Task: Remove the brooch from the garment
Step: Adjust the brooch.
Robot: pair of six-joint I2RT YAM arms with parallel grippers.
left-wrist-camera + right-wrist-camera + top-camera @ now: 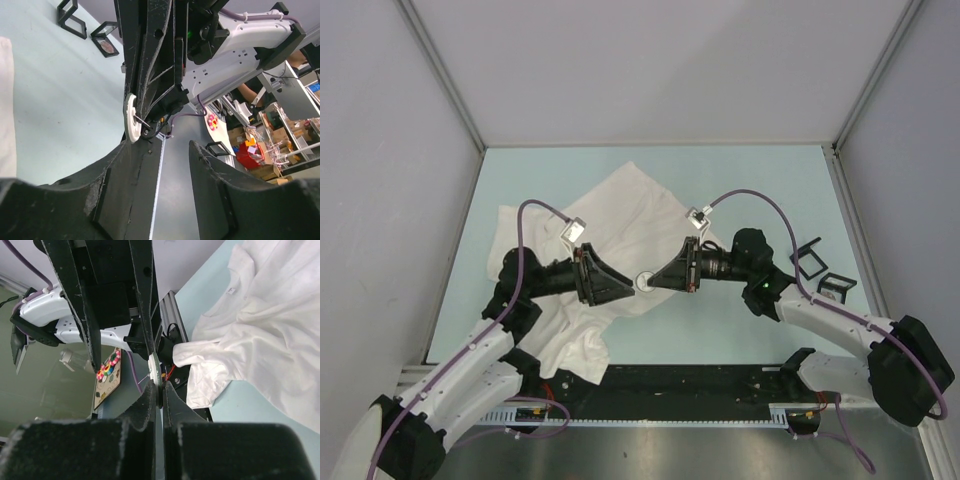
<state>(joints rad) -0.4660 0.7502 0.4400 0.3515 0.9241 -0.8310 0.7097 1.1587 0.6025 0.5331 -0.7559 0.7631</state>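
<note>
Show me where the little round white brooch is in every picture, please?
Top external: the brooch sits just below the middle, where the two arms meet.
Left wrist: left of the middle, a white disc seen from its side.
Right wrist: in the middle, a thin white edge pinched in the black jaws.
Shared landmark: the white garment, middle-left from above, left edge for the left wrist, upper right for the right wrist.
</note>
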